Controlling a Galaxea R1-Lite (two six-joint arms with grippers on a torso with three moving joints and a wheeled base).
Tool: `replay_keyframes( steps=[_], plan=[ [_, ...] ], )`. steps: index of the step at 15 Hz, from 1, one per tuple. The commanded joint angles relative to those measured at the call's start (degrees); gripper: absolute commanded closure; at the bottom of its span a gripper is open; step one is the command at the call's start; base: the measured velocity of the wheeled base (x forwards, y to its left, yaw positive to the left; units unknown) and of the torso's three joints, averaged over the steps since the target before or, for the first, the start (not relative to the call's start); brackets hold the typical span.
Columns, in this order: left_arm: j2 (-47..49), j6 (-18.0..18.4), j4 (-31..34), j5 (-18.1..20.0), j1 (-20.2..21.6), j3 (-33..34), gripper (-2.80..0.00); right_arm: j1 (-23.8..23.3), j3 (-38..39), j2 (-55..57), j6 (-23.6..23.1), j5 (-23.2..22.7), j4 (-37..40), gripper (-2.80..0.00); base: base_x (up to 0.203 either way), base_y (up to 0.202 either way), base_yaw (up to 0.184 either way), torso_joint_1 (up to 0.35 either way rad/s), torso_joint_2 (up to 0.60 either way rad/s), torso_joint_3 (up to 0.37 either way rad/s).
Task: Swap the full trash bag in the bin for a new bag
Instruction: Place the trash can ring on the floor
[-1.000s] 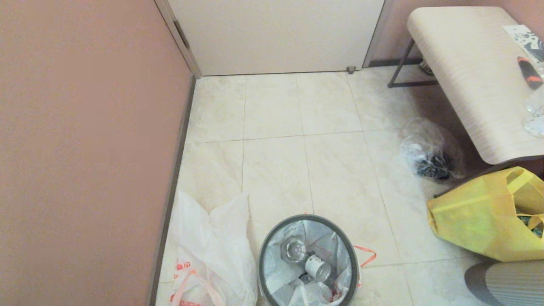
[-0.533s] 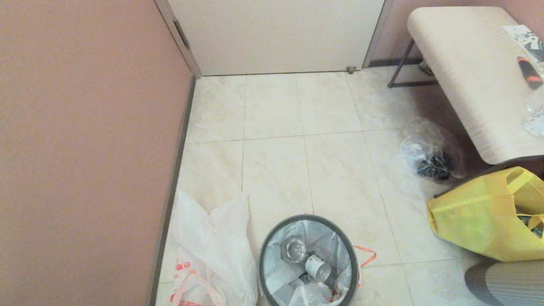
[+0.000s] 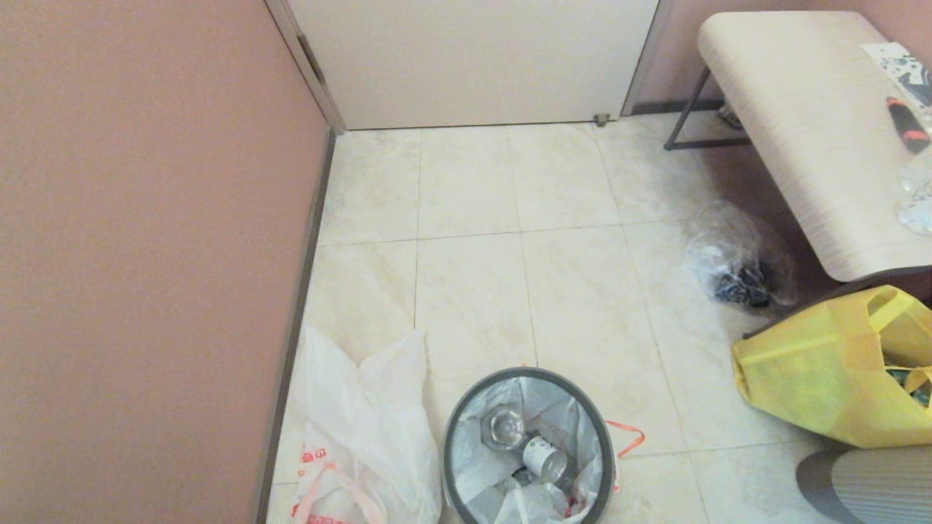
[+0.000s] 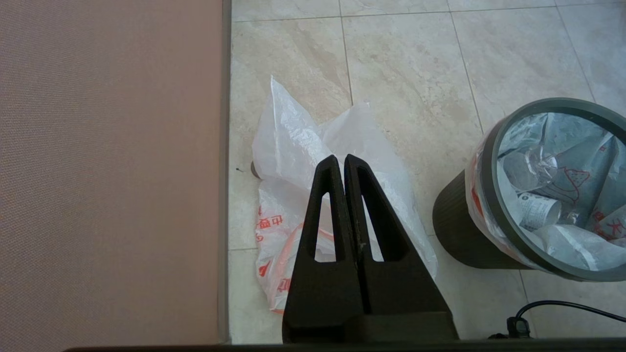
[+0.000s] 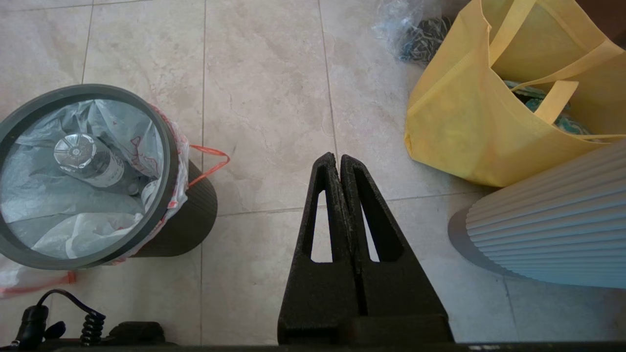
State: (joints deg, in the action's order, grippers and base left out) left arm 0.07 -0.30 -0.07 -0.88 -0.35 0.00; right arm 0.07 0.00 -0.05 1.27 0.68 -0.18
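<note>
We see both claws hanging over the tiled floor (image 3: 568, 291), each with its two black fingers pressed tip to tip and nothing between them. The left claw (image 4: 340, 159) hovers above the new bag (image 4: 293, 161), which lies limp and flat on the floor against the pink wall (image 4: 107, 166), its orange-red print and handles showing under the fingers; we cannot tell any contact between the two. Off to that claw's right, well apart from it, stands the bin (image 4: 459, 225), dark and ribbed with a grey rim hoop.

The right claw (image 5: 337, 159) hangs over bare tile, between the bin (image 5: 195, 220) on its left and the tote (image 5: 464, 127) on its right, touching neither. The full bag (image 5: 88, 205) sits inside the bin, its edge folded out under the hoop, with an orange handle looping outside toward this claw. Through the thin plastic we see a clear bottle (image 5: 88, 159); from the head view a silver can (image 3: 545, 458) lies beside it.

From the head camera neither claw shows. The bin (image 3: 455, 444) stands at the near edge of the floor with the full bag (image 3: 480, 451) in it, and the new bag (image 3: 364, 429) lies just beside it toward the wall (image 3: 145, 255). Farther off, beyond the right claw, a clear bag (image 3: 739, 262) with dark contents rests under the counter (image 3: 801, 131), near the yellow tote (image 3: 808, 378). A closed door (image 3: 473, 58) fills the far side.
</note>
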Motion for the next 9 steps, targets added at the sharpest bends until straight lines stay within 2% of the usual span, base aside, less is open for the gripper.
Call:
replay_keyframes(
  steps=[1, 5, 9],
  plan=[
    [0.0, 0.0, 0.0, 0.0, 0.0, 0.0, 0.00, 0.0, 0.0, 0.0, 0.0, 0.0, 0.0, 0.00, 0.000, 0.000, 0.000, 0.000, 0.00, 0.000],
    [0.0, 0.0, 0.0, 0.0, 0.0, 0.0, 0.00, 0.0, -2.4, 0.8, -3.7, -0.2, 0.6, 0.00, 0.000, 0.000, 0.000, 0.000, 0.00, 0.000],
    [0.0, 0.0, 0.0, 0.0, 0.0, 0.0, 0.00, 0.2, -13.1, 13.0, -5.3, -0.8, 0.8, 0.00, 0.000, 0.000, 0.000, 0.000, 0.00, 0.000]
  ],
)
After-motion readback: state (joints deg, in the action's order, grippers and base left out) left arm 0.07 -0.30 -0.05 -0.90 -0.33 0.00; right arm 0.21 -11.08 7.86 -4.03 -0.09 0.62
